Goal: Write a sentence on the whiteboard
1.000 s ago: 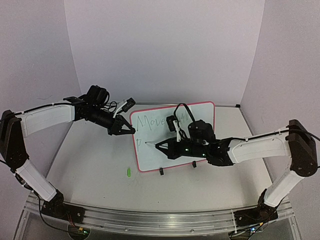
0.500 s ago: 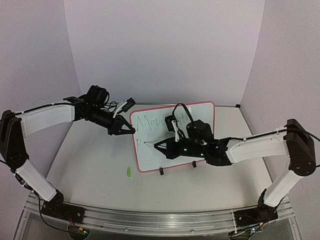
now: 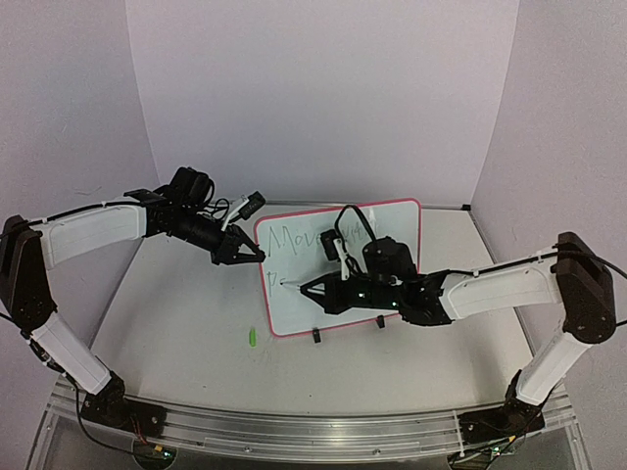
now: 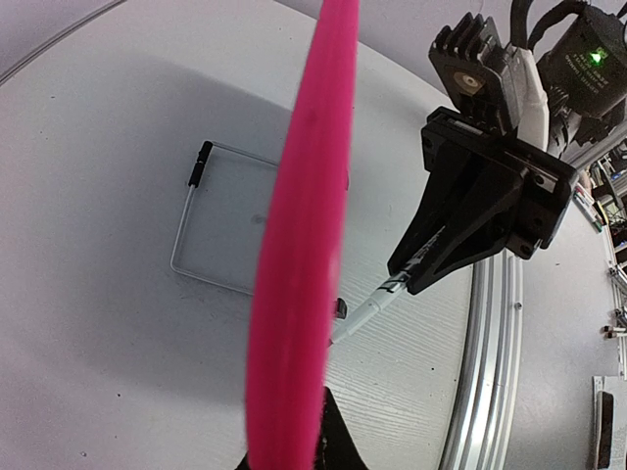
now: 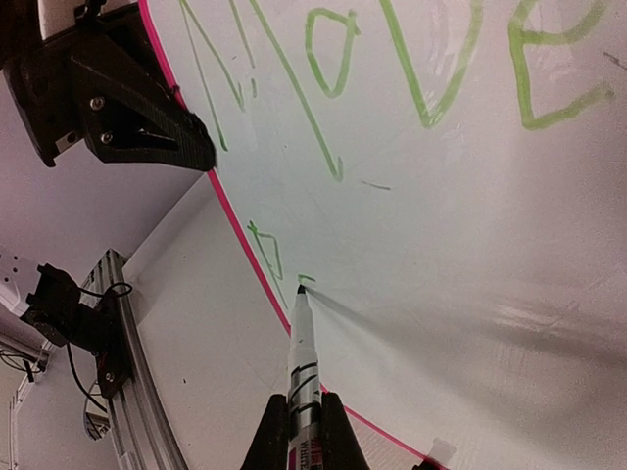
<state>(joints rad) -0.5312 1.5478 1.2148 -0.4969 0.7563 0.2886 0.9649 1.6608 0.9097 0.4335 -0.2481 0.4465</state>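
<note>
Mid-sentence, by the look of it. Propped near table centre and leaning back toward twelve o'clock: the board (image 3: 299, 315), pink-framed, on a wire stand (image 4: 196, 230). Along its top, from eleven o'clock rightward, the sentence (image 5: 333, 69) in green, with "Move" legible and the rest hidden behind the arm in the top view. Below that, near nine o'clock, only a stroke or two of a second line.

Pinched shut on the frame at the board's ten o'clock edge: the left gripper (image 3: 255, 254), steadying it. Pinched shut on a marker (image 5: 301, 352): the right gripper (image 3: 312, 286), reaching in from three o'clock, nib on the white just inside the nine o'clock edge. Loose on the table (image 3: 176, 313) at the board's seven o'clock: a small green cap (image 3: 251, 337).

Likely trouble from here:
- Could rock or twist the board with too hard a push on the nib, given a hold at one edge only and a light wire stand behind.
- Could leave gaps in the letters with too light a touch.
- Could smear the fresh top line with the right arm on the sweep toward three o'clock — little clearance above the wrist.
- Could run the nib onto the frame, starting so close to the edge.
- Could let the marker swivel in the pinch and slant the strokes up into the first line.
</note>
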